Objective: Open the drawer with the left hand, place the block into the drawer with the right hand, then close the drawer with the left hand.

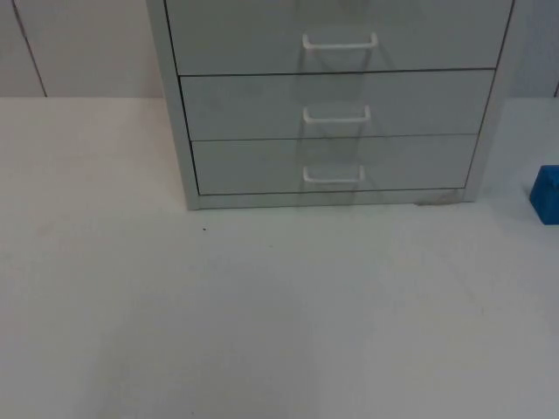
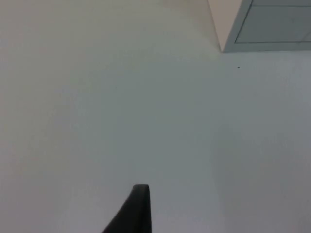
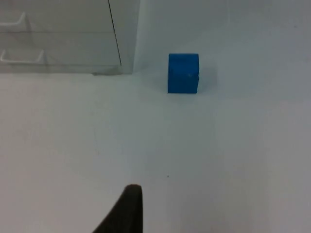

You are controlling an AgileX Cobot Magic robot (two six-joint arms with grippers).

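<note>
A white table fills the scene from nine through six to three o'clock. At twelve o'clock a pale grey cabinet of drawers stands on it under soft, even light.

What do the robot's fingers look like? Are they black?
Yes. A black fingertip of the left gripper shows in the left wrist view: a smooth, dark, narrow piece, slanted, with a blunt squared end and no markings. The right gripper has one that looks the same, plain black against the white table. Nothing more of the arms can be made out.
</note>
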